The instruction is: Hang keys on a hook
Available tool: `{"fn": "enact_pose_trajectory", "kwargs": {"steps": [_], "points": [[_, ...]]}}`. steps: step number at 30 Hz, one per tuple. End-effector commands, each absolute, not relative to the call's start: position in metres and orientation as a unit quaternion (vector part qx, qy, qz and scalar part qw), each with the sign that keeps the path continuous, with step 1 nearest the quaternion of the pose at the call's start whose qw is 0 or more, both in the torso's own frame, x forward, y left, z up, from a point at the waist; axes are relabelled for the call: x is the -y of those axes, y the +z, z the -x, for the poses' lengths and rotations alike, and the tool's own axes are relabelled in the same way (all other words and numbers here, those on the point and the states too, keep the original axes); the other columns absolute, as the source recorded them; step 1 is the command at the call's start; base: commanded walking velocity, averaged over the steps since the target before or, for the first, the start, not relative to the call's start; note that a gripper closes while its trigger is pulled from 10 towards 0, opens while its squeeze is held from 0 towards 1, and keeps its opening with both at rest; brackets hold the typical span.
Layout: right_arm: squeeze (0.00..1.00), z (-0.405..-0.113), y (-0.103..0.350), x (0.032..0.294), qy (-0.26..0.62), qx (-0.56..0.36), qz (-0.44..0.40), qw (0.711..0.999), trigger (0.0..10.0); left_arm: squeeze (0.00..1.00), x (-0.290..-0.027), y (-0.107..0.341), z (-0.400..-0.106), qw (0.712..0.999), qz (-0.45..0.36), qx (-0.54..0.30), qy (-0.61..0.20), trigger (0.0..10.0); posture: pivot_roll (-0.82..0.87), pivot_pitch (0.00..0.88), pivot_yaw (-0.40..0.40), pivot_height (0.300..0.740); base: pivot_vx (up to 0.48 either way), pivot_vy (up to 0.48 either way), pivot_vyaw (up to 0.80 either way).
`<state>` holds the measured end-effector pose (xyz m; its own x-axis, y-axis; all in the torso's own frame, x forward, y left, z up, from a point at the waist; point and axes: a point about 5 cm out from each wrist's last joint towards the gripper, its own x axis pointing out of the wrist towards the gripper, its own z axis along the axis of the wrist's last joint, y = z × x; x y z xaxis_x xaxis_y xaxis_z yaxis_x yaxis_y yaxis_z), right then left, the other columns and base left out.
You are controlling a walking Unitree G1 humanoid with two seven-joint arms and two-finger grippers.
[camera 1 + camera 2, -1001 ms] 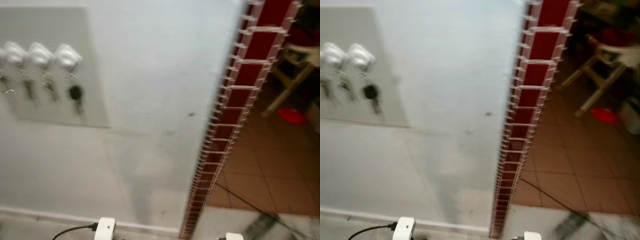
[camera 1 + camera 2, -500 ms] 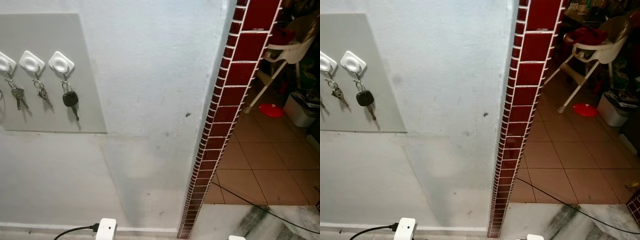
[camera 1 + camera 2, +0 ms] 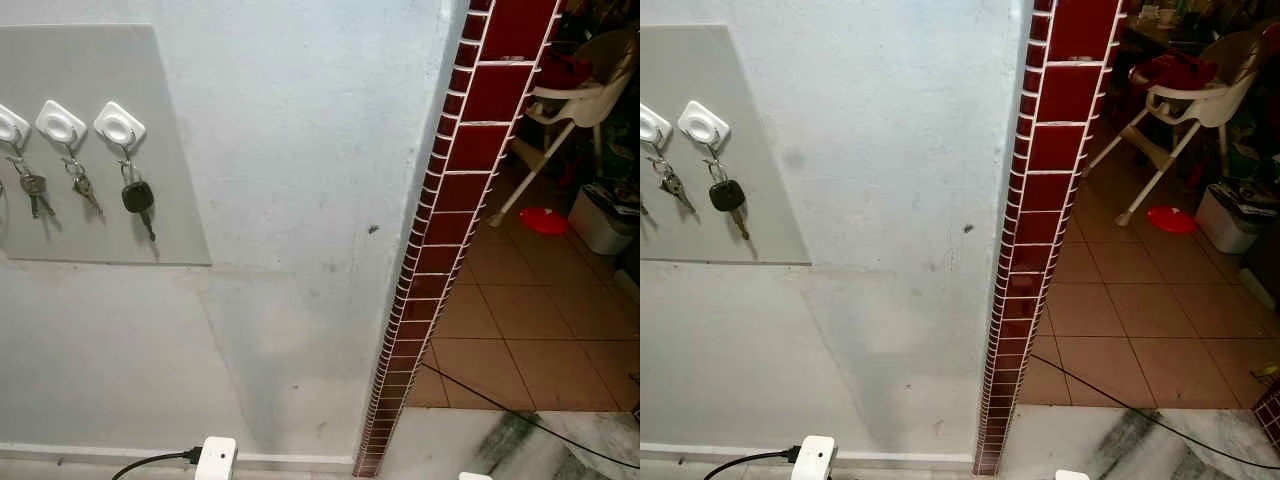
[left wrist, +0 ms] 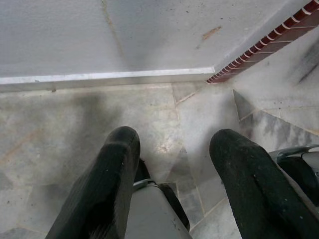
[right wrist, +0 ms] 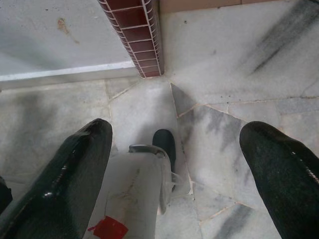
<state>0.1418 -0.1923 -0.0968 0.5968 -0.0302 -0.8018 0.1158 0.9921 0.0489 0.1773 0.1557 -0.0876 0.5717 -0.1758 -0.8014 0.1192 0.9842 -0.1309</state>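
A grey panel (image 3: 175,215) is fixed to the white wall at the left. It carries at least four white hooks (image 3: 118,125) in a row. A black-headed key (image 3: 137,197) hangs from the rightmost hook, and small metal keys (image 3: 83,187) hang from the others. My left gripper (image 4: 177,138) hangs down over the marble floor, open, with nothing between its fingers. My right gripper (image 5: 179,132) also points at the floor, open wide and holding nothing. No keys are in either gripper.
A dark red tiled wall edge (image 3: 450,230) runs down the middle. Beyond it lie a terracotta floor, a white high chair (image 3: 580,100), a red dish (image 3: 543,220), a bin (image 3: 605,215) and a black cable (image 3: 500,400). A white plug (image 3: 215,458) sits at the skirting.
A second ago the head view was blurred and swinging; it has steadied and shifted only slightly since. The keys and hooks hang as before.
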Motion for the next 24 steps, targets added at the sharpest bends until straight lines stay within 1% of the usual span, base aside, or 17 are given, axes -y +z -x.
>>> {"fn": "enact_pose_trajectory", "kwargs": {"steps": [1,24], "points": [[0.0,-0.1402,-0.0977,0.1916,-0.038,-0.453,-0.045,0.889,10.0,0.0,-0.1576,-0.0873,-0.1779,0.886,0.026,-0.456,-0.085,10.0,-0.09,0.0,0.017,0.74,0.0,0.0,0.0],[0.0,-0.1402,-0.0977,0.1916,-0.038,-0.453,-0.045,0.889,10.0,0.0,-0.1576,-0.0873,-0.1779,0.886,0.026,-0.456,-0.085,10.0,-0.09,0.0,0.017,0.74,0.0,0.0,0.0]]}}
